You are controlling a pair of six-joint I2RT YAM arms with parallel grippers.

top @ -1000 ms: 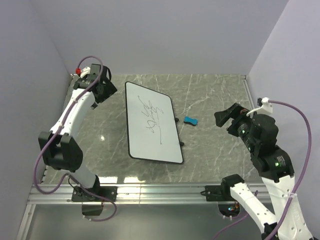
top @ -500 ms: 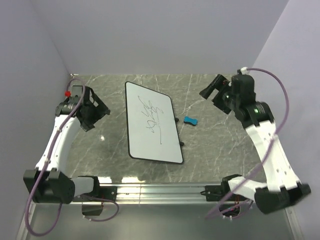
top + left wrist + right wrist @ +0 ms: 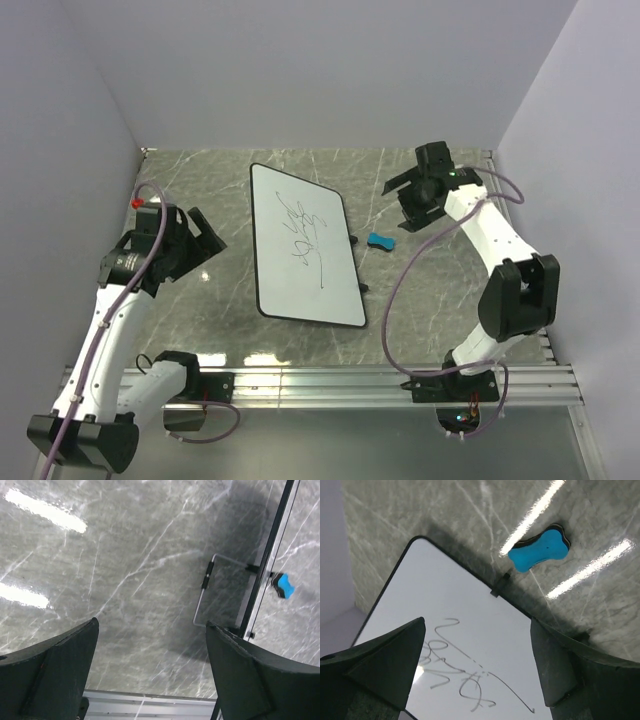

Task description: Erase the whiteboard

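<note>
The whiteboard [image 3: 305,250] stands propped up mid-table, its long side running front to back, with black scribbles [image 3: 304,238] on its middle. A small blue eraser [image 3: 380,241] rests on the marble just right of it. My left gripper [image 3: 205,238] hovers left of the board, open and empty; its wrist view shows bare marble between the fingers, the board's black rim [image 3: 272,540] and the eraser [image 3: 284,585]. My right gripper [image 3: 402,204] hangs open beyond the eraser, empty. Its wrist view looks down on the whiteboard [image 3: 470,605], with the eraser [image 3: 540,549] apart from the fingers.
The marble table [image 3: 430,290] is walled by lilac panels on three sides. An aluminium rail [image 3: 320,382] carries both arm bases along the near edge. A thin wire stand [image 3: 202,597] sticks out beside the board's edge.
The left arm has swung from the far left corner back toward the near side. The right arm has swept down and leftward to beyond the eraser. Both jaws narrowed slightly.
</note>
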